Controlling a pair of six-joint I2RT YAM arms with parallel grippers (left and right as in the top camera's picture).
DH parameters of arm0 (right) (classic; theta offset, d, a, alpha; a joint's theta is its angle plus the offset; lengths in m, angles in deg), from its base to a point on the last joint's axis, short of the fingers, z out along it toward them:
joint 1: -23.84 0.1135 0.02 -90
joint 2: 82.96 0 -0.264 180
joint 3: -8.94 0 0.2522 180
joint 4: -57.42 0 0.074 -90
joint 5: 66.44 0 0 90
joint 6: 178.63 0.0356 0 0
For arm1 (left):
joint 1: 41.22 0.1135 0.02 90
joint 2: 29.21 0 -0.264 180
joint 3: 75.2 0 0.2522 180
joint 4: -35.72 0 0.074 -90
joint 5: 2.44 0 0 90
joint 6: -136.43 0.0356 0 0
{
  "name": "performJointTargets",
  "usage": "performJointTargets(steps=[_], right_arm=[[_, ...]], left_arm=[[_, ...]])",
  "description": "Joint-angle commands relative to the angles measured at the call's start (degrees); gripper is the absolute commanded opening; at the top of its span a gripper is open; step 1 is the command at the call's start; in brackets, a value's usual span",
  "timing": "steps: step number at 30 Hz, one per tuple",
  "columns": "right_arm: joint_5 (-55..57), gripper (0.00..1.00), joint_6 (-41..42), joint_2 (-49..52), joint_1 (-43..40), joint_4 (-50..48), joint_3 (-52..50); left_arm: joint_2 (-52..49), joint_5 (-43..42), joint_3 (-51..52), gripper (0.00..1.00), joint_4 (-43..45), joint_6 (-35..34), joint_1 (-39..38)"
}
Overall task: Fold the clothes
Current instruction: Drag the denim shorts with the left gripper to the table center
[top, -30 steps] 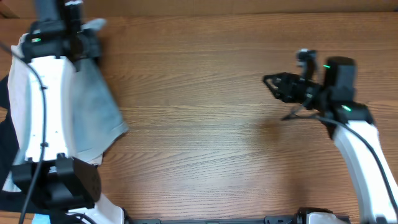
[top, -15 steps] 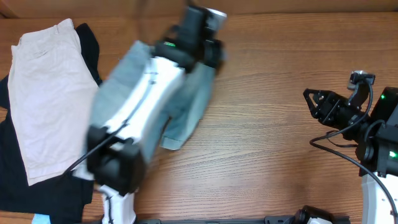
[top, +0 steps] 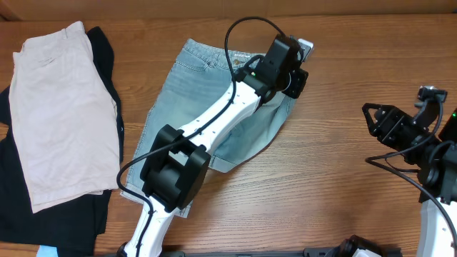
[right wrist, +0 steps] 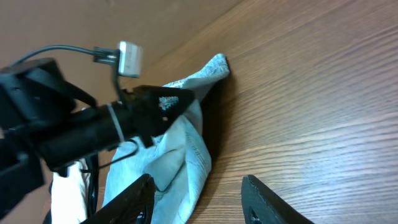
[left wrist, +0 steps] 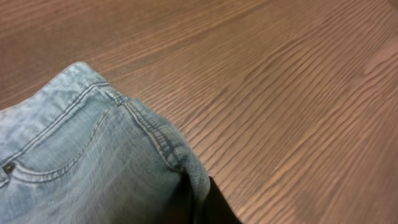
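The light-blue denim shorts lie spread on the table left of centre, waistband toward the far edge. My left gripper reaches across them and is shut on the right waistband corner. In the left wrist view the fabric is pinched between the fingers at the bottom edge. My right gripper is open and empty at the table's right side, apart from the shorts. In the right wrist view its open fingers face the shorts and the left arm.
Beige shorts lie at the far left on top of a black garment. Bare wooden table lies between the denim shorts and the right arm.
My left arm has swung from the far-left pile to the centre, carrying the denim shorts and laying them out on the table. The right arm has drawn back to the right.
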Motion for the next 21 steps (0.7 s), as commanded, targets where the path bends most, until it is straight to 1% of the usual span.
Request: performJointTargets(steps=[1, 2, 4, 6, 8, 10, 15, 17, 21], right_arm=[[0.2, 0.49, -1.2, -0.6, -1.0, 0.5, 1.1], [0.4, 0.49, -1.7, -0.6, -1.0, 1.0, 1.1], [1.7, 0.54, -1.7, -0.1, -0.7, 2.1, 1.0], [2.5, 0.55, -1.9, 0.9, 0.2, 3.1, 0.7], [2.5, 0.56, -2.1, 2.5, 1.7, 3.3, -0.2], [2.5, 0.57, -2.1, 4.4, 3.9, 3.1, -1.3], [3.8, 0.58, -1.5, 11.8, 12.5, 2.1, -2.5], [8.5, 0.58, 2.3, 15.6, 17.8, 0.3, -2.5], [19.2, 0.59, 13.9, 22.6, 27.8, -3.6, -2.5]], left_arm=[[1.8, -2.1, -7.9, 0.22, -2.4, -1.2, 0.8], [1.8, -2.1, -9.9, 0.36, -4.0, -0.7, 1.0], [1.8, -2.0, -14.1, 0.65, -7.9, 1.6, 1.7], [1.8, -1.3, -17.9, 0.82, -11.6, 2.6, 2.9], [1.8, -1.3, -21.0, 0.94, -14.7, 2.9, 4.4], [1.8, -1.3, -24.3, 1.00, -18.9, 2.9, 6.7], [1.8, -1.3, -28.9, 1.00, -29.6, 2.9, 12.8], [1.8, -1.3, -29.0, 1.00, -32.6, 2.9, 15.3], [1.7, -1.3, -28.9, 1.00, -37.1, 2.9, 19.7]])
